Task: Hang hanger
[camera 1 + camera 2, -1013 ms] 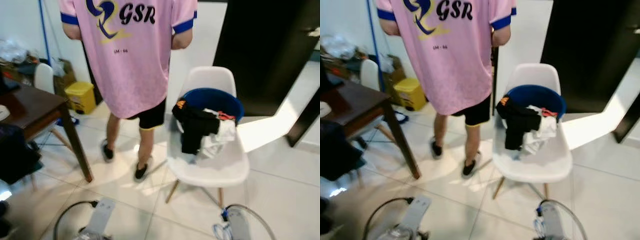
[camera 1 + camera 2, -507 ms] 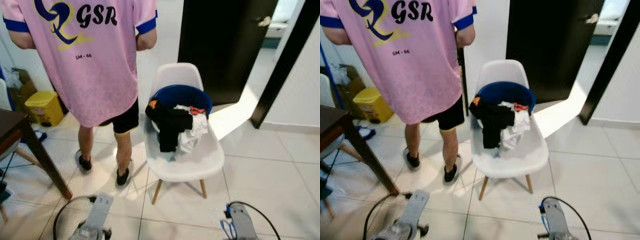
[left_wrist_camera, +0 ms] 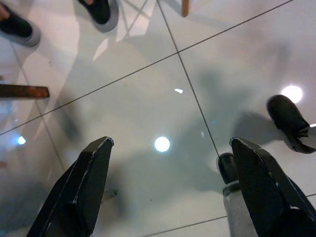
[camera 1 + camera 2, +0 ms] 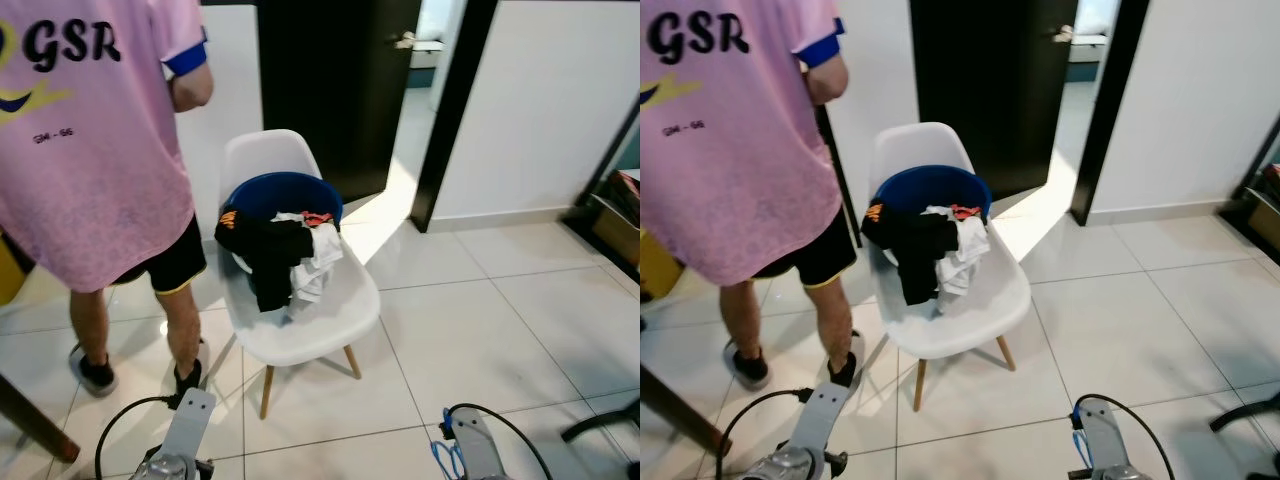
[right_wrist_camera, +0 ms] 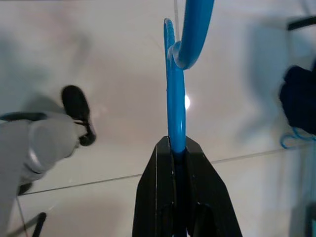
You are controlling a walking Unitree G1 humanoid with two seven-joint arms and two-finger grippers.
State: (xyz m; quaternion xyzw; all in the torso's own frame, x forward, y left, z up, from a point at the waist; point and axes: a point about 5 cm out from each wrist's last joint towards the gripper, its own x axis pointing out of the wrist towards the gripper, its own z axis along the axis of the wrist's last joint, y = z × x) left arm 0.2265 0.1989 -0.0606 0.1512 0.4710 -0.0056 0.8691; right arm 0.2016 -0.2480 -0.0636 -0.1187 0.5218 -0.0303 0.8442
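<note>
**Blue hanger pinched in right hand, chair ahead**

Far left: a person in a pink jersey and black shorts stands with back to the camera, dark shoes on the white tiled floor. A brown wooden leg angles in at the lower left corner.

Left hand: hangs low over the tiles, its two black fingers spread wide apart with nothing between them. The silver left arm shows at the bottom edge of the head view, a black cable looping beside it.

Centre: a white shell chair on wooden legs stands just beside the person. A blue basket sits on its seat; dark and white clothes spill over the basket's front rim. Behind the chair, a dark door and an open doorway with light falling through.

Right hand: fingers pressed together on the blue hanger, clamping its straight shank; the hook curves away beyond the fingertips, above the floor. The right arm sits at the bottom edge.
</note>
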